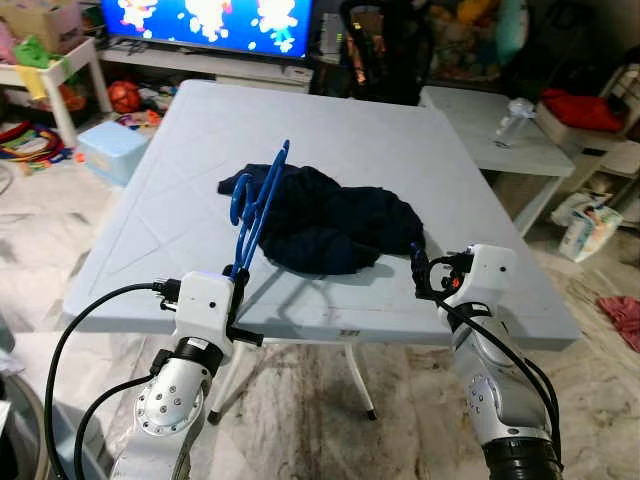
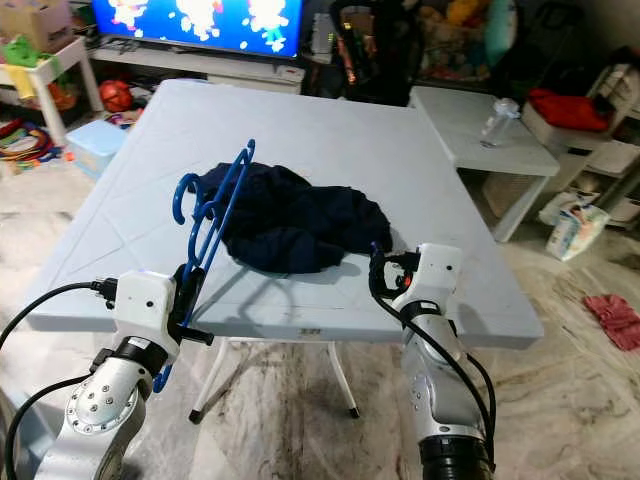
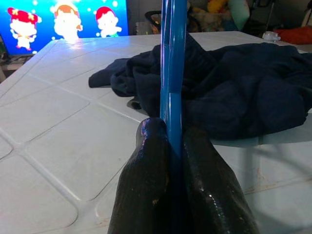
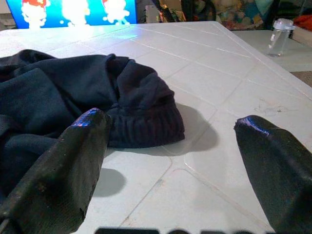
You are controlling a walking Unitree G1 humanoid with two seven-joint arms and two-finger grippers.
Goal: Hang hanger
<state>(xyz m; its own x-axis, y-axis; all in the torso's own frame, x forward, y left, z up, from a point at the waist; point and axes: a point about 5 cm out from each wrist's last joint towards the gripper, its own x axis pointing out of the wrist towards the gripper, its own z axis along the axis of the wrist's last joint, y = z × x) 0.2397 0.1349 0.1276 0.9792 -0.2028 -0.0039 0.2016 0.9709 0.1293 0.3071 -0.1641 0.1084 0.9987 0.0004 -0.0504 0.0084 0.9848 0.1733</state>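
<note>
Left eye view: a blue hanger (image 1: 255, 205) is clamped above its lower end in the left end effector (image 1: 237, 272), long axis rising up and forward, its hook end over the near-left edge of the dark garment (image 1: 325, 225). The garment is heaped mid-surface (image 1: 180, 150). The right end effector (image 4: 170, 161) is spread wide, empty, just short of the garment's ribbed cuff, so nearer to it.

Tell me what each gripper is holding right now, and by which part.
Left gripper is shut on the blue hanger, gripping its lower bar. Right gripper is open and holds nothing, beside the dark garment.
</note>
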